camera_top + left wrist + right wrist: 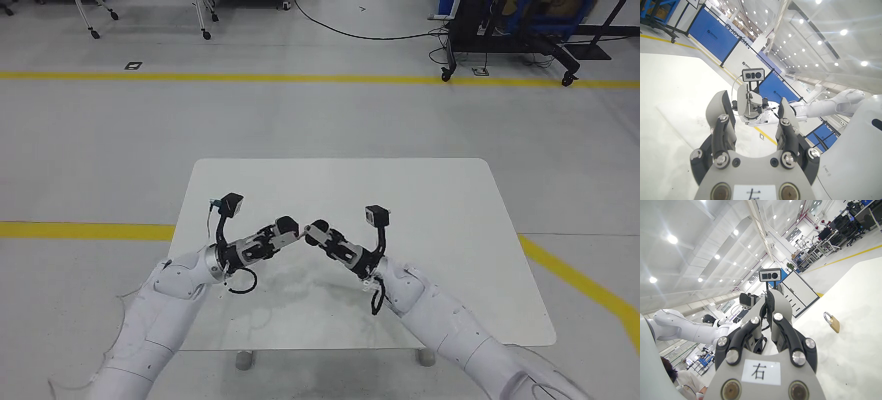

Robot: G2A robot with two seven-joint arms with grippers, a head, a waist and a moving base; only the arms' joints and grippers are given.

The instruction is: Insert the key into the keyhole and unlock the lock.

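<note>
Left end effector (753,97) is wide open and empty, facing the right end effector (771,294) above the tabletop (857,291). The right one's fingers are pressed together; I cannot tell whether the key sits between them. Padlock (832,323) lies flat on the tabletop, shackle apparently closed, apart from both. My read: secure the lock first. I'd clamp the brass body squarely, leaving the end opposite the shackle exposed toward the right side.
</note>
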